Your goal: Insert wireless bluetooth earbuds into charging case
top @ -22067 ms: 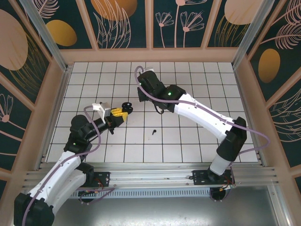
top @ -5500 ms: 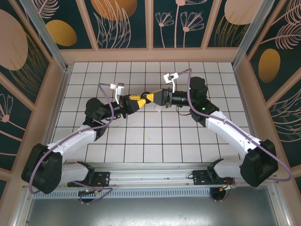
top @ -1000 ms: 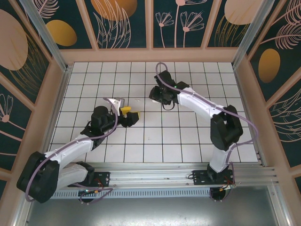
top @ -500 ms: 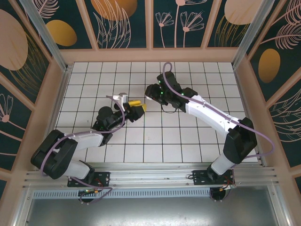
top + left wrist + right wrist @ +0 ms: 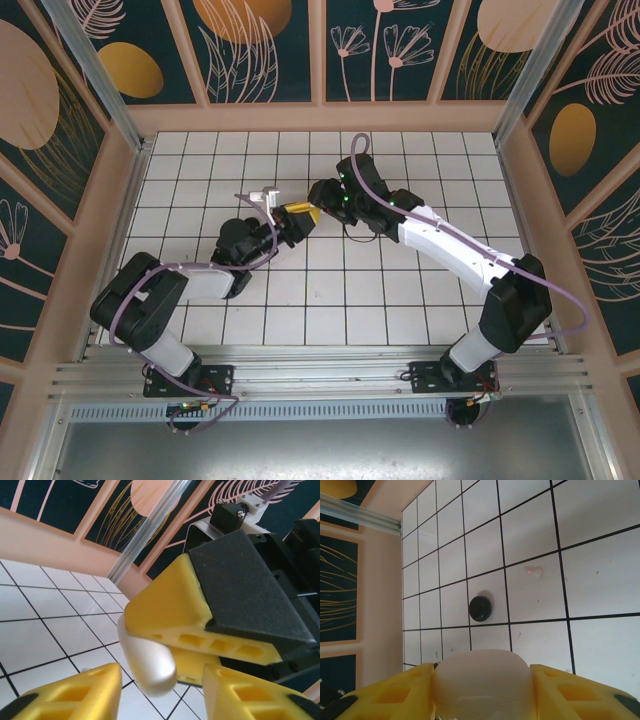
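My right gripper (image 5: pixel 482 677) is shut on the white charging case (image 5: pixel 481 690), which bulges out between its yellow fingers. In the left wrist view the same case (image 5: pixel 148 664) sticks out from the right gripper's yellow fingers (image 5: pixel 167 605). It hangs just in front of my left gripper (image 5: pixel 165 700), whose two fingertips stand wide apart at the bottom edge, open and holding nothing. From above, the left gripper (image 5: pixel 292 223) and right gripper (image 5: pixel 313 209) meet tip to tip over the middle tiles. A small round black thing (image 5: pixel 480 608) lies on a tile below; I cannot tell if it is an earbud.
A tiny pale speck (image 5: pixel 535 572) lies on a tile near the black thing. The white grid table (image 5: pixel 400 290) is ringed by a wooden rim (image 5: pixel 320 118) and patterned walls. The aluminium rail (image 5: pixel 320 375) runs along the near edge.
The left gripper has swung to the right, and the right gripper has come left and down with the case. Their tips now meet.
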### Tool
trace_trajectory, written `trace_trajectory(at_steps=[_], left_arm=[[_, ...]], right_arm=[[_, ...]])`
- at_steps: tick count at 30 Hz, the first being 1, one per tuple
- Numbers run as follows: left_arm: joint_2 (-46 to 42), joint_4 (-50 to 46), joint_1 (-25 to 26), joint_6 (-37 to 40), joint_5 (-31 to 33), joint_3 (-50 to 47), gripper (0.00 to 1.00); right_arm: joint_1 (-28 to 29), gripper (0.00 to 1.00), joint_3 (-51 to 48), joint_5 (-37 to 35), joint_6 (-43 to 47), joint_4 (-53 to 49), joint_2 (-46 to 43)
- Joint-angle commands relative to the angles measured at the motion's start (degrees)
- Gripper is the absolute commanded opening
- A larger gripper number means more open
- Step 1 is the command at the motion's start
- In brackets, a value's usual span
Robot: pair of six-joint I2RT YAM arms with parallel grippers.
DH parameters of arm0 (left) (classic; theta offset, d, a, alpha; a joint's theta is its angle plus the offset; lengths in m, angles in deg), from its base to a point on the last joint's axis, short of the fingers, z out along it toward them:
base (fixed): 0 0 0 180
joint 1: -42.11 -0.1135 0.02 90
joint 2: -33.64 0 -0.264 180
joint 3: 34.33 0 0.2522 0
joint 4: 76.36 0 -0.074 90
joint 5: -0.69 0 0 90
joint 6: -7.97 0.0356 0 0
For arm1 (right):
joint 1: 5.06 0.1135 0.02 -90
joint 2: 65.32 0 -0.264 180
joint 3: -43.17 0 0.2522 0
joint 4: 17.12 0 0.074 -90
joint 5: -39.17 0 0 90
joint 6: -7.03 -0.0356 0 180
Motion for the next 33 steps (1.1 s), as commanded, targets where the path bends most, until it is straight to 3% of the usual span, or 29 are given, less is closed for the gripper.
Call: trace_trajectory(at_steps=[1, 10, 15, 19, 25, 28, 33], left_arm=[[1.89, 3.49, 0.16, -0.64, -0.90, 2.57, 0.39], [4.94, 4.76, 0.13, -2.02, -2.35, 5.12, 0.24], [3.79, 4.79, 0.09, -2.44, -3.19, 4.56, 0.12], [-0.05, 3.86, 0.16, -2.10, -4.16, 2.87, 0.06], [-7.60, -4.93, -0.37, 0.06, -8.94, 3.54, 0.01], [-10.72, -6.98, -1.25, -0.93, -12.12, 4.38, 0.00], [-14.76, -6.76, -1.90, -4.33, -16.40, 5.59, 0.00]], right_arm=[[0.42, 0.46, 0.01, 0.41, -0.07, 0.59, -2.63], [0.38, 0.47, 0.31, 0.67, 0.02, -0.01, -3.06], [0.25, 0.54, -0.41, 0.32, 2.51, 1.69, -4.18], [-0.87, 0.60, -2.31, -0.34, 6.72, 5.15, -8.53], [-2.99, 0.61, -10.19, 0.98, 14.64, 16.99, -19.93], [-4.28, 0.61, -14.31, 5.47, 17.34, 23.13, -24.44], [-7.11, 0.62, -18.45, 21.66, 17.91, 32.02, -26.23]])
